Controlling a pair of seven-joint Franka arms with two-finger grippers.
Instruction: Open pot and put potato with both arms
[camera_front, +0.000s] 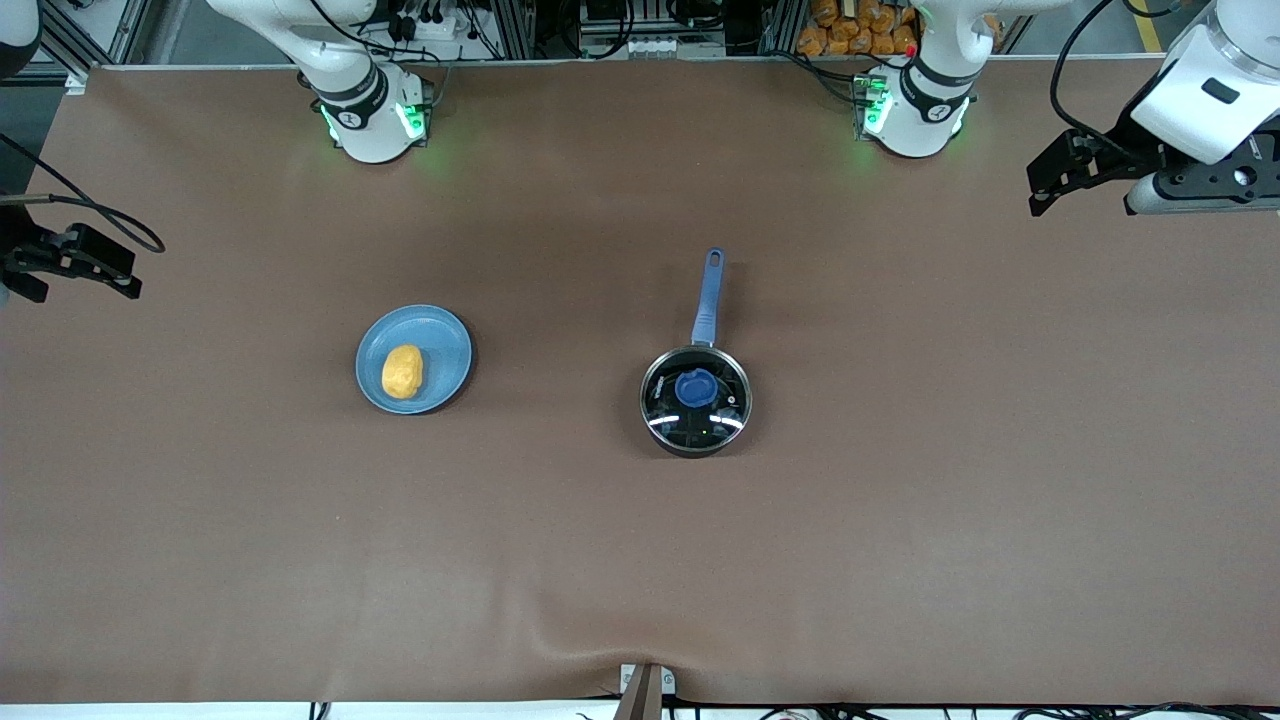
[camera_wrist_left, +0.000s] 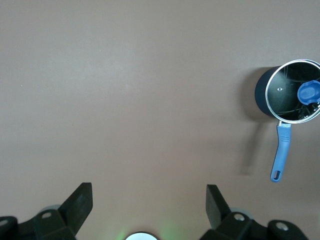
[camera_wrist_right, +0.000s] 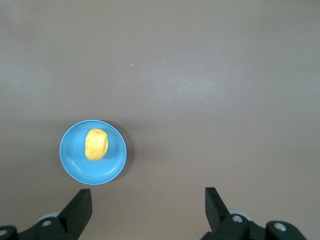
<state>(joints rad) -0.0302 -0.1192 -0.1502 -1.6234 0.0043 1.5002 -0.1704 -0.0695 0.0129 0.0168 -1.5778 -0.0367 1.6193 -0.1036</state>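
The black pot (camera_front: 668, 432) stands near the table's middle, its long blue handle (camera_front: 708, 300) pointing toward the robots' bases. The glass lid with a blue knob (camera_front: 697, 387) sits on it. The pot also shows in the left wrist view (camera_wrist_left: 261, 93). The yellow-orange potato (camera_front: 403, 371) lies on a light-blue plate (camera_front: 445, 345) toward the right arm's end; it also shows in the right wrist view (camera_wrist_right: 96, 144). My left gripper (camera_front: 1045, 188) (camera_wrist_left: 148, 197) is open and empty, high over the left arm's end of the table. My right gripper (camera_front: 80, 272) (camera_wrist_right: 148, 200) is open and empty, high over the right arm's end.
The table is covered by a brown cloth (camera_front: 900, 520) with a small wrinkle at its near edge. The plate also shows in the right wrist view (camera_wrist_right: 75, 162). Both arm bases (camera_front: 375, 120) stand along the edge farthest from the front camera.
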